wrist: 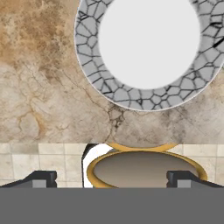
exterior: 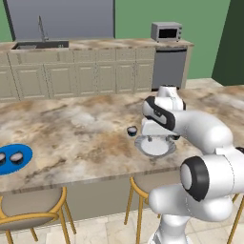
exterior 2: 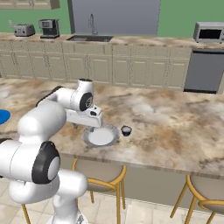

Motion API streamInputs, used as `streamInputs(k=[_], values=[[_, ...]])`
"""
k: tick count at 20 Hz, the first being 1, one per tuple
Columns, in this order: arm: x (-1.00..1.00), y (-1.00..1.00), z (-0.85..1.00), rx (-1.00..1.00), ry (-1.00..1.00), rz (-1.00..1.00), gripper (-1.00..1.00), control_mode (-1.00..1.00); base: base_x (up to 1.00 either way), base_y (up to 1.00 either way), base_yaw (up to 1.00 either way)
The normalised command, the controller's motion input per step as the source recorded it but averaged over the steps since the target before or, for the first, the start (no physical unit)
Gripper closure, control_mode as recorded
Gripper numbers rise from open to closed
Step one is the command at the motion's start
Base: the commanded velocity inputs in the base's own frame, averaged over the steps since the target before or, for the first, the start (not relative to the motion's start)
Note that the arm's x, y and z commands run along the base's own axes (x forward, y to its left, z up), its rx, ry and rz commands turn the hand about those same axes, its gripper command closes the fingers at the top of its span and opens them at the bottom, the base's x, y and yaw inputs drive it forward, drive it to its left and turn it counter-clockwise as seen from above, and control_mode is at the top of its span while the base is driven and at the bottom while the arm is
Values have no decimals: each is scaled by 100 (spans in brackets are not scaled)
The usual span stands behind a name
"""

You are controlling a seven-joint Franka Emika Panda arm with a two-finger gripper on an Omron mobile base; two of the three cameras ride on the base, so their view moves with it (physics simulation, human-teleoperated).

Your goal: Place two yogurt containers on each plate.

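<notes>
The light grey-white plate (exterior: 141, 146) (exterior 2: 114, 138) lies near the counter's front edge. Its cracked-pattern rim (wrist: 94, 74) and bare white centre show in the hand view, with no cup on it. My gripper (exterior: 159, 139) (exterior 2: 89, 126) (wrist: 111, 179) hovers just above the plate's near side, open, its fingertips (wrist: 41, 179) wide apart and holding nothing. One yogurt container (exterior: 132, 130) (exterior 2: 126, 130) stands on the counter just beyond the plate. At the far left the blue plate (exterior: 26, 152) (exterior 2: 2, 116) carries two yogurt containers (exterior: 17, 157) (exterior: 1, 158). The fourth container is out of view.
Bar stools (exterior: 28, 209) (exterior 2: 98, 173) with yellow frames stand under the counter's front edge, one directly below the plate (wrist: 146, 168). Across the aisle run cabinets with a sink (exterior: 40, 45), a microwave (exterior: 166, 32) and a dishwasher (exterior 2: 203, 70).
</notes>
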Motion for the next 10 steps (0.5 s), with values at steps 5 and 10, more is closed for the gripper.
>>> streamInputs(k=[5, 10], values=[[0, 0, 0, 0, 0, 0, -100, 100, 82, -10, 0], [0, 0, 0, 0, 0, 0, -100, 100, 27, -5, 0]])
